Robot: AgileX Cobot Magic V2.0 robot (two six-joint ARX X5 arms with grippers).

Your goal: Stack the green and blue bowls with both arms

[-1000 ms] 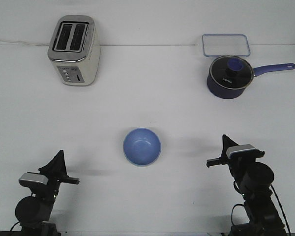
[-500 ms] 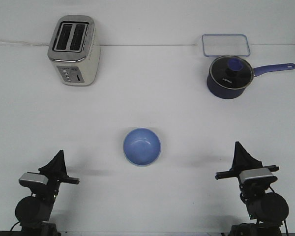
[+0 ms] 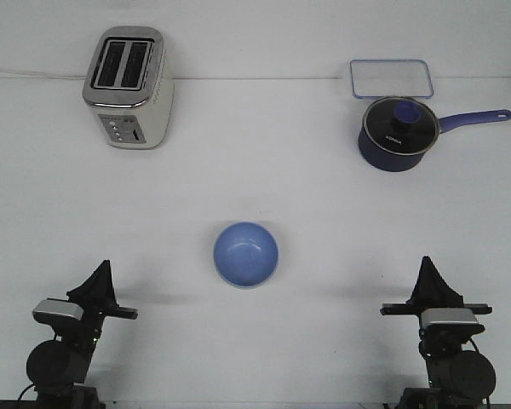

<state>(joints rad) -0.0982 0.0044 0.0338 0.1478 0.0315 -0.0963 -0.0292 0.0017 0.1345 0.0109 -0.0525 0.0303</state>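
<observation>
The light blue bowl (image 3: 246, 254) sits upright in the middle of the white table (image 3: 255, 170). A pale edge runs under its near rim; I cannot tell whether that is the green bowl, which does not show on its own. My left gripper (image 3: 100, 271) rests at the near left, well apart from the bowl. Its fingers meet in a point and hold nothing. My right gripper (image 3: 428, 266) stands at the near right, also pointed, shut and holding nothing, about as far from the bowl.
A silver toaster (image 3: 127, 86) stands at the far left. At the far right are a dark navy saucepan (image 3: 398, 133) with a glass lid, its handle pointing right, and a clear rectangular container (image 3: 391, 77) behind it.
My right arm has drawn back toward the near edge and shifted right, away from the bowl. The left arm and the bowl have not moved.
</observation>
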